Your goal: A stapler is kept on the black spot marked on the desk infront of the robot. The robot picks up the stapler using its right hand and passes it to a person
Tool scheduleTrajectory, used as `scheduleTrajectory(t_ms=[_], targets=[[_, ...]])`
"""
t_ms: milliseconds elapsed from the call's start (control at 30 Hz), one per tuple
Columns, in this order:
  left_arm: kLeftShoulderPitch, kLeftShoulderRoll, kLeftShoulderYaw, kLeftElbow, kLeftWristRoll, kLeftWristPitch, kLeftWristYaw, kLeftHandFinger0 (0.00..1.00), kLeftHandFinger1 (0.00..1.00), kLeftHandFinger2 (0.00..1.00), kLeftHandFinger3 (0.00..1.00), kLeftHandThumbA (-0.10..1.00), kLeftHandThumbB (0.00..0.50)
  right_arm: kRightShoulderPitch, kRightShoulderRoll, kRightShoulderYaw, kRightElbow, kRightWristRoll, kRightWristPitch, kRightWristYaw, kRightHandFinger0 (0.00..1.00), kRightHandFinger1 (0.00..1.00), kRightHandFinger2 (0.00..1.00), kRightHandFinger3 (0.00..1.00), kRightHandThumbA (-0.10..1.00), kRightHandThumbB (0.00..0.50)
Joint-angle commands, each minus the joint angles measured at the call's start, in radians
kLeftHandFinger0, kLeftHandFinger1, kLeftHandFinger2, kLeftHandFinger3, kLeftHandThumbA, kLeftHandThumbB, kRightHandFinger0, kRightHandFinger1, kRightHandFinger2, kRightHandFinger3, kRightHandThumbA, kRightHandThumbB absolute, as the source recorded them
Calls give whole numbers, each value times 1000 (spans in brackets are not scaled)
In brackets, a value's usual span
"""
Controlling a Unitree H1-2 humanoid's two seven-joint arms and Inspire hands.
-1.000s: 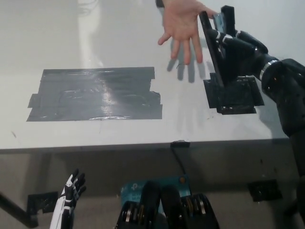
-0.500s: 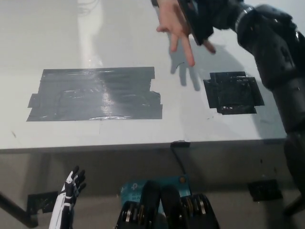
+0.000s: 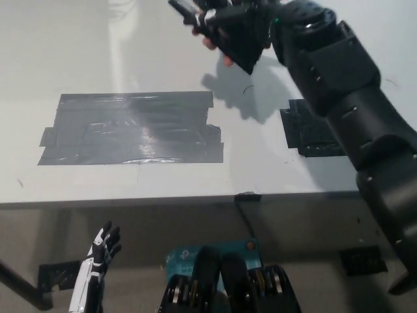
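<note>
Now the right robot hand [image 3: 238, 29] is clutching the stapler [image 3: 195, 13] above the tabletop [image 3: 130, 52], beyond the small black spot [image 3: 306, 130], touching a person's hand [image 3: 218, 49]. Left robot hand [image 3: 101, 251] is hanging spread below the tabletop's edge.

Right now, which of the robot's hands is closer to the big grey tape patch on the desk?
Hard to call, but probably the left hand; the right is raised beyond the patch's upper right corner, holding the stapler. The left hand hangs below the desk edge, toward the patch's left.
</note>
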Motion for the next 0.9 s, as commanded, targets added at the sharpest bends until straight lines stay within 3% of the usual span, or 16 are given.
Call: scheduleTrajectory(t_ms=[0, 33, 67, 100, 133, 167, 233, 400, 533, 667, 767, 800, 867], targets=[[-3, 18, -3, -45, 8, 5, -9, 1000, 1000, 1000, 1000, 1000, 436, -61, -19, 188, 73, -348, -265, -166, 74, 82, 185, 407, 991, 61], [-3, 18, -3, -46, 8, 7, -8, 1000, 1000, 1000, 1000, 1000, 436, -58, -24, 206, 79, -360, -279, -166, 92, 67, 178, 388, 968, 67], [-5, 18, -1, -46, 8, 8, -8, 1000, 1000, 1000, 1000, 1000, 425, -59, -32, 235, 86, -372, -272, -119, 407, 485, 671, 862, 977, 138], [-7, 19, 0, -46, 8, 8, -7, 1000, 1000, 1000, 1000, 1000, 426, -63, -39, 264, 97, -382, -260, -78, 517, 627, 830, 1000, 987, 167], [-14, 21, 1, -45, 9, 11, -6, 1000, 1000, 1000, 1000, 1000, 429, -71, -41, 276, 108, -383, -253, -50, 747, 921, 1000, 1000, 983, 210], [-17, 22, 0, -43, 6, 12, -9, 1000, 1000, 1000, 1000, 1000, 427, -70, -48, 289, 110, -382, -250, -9, 1000, 1000, 1000, 1000, 929, 254], [-12, 22, -1, -49, 10, 17, -8, 1000, 1000, 1000, 1000, 1000, 426, -55, -57, 294, 85, -375, -235, 8, 1000, 1000, 1000, 1000, 867, 298], [-14, 23, -1, -53, -3, 25, -14, 1000, 1000, 1000, 1000, 1000, 415, -35, -91, 345, 34, -416, -256, 61, 1000, 1000, 1000, 1000, 983, 372], [-13, 21, -1, -57, -6, 29, -12, 1000, 1000, 1000, 1000, 1000, 409, -23, -112, 341, -19, -438, -254, 75, 1000, 1000, 1000, 1000, 1000, 401], [-7, 20, 0, -56, -7, 24, -10, 1000, 1000, 1000, 1000, 1000, 396, -11, -152, 275, -146, -446, -242, 43, 1000, 1000, 1000, 1000, 1000, 412], [13, 13, -10, -57, 9, 10, -7, 1000, 1000, 1000, 1000, 1000, 391, 13, -186, 220, -270, -448, -211, 50, 1000, 1000, 1000, 1000, 1000, 383], [13, 13, -11, -57, 10, 13, -6, 1000, 1000, 1000, 1000, 1000, 403, 26, -198, 187, -331, -446, -220, 31, 1000, 1000, 1000, 1000, 1000, 347], [11, 18, -13, -49, 18, 19, -6, 1000, 1000, 1000, 1000, 1000, 463, 53, -240, 133, -506, -472, -178, 15, 1000, 1000, 1000, 1000, 1000, 349]])
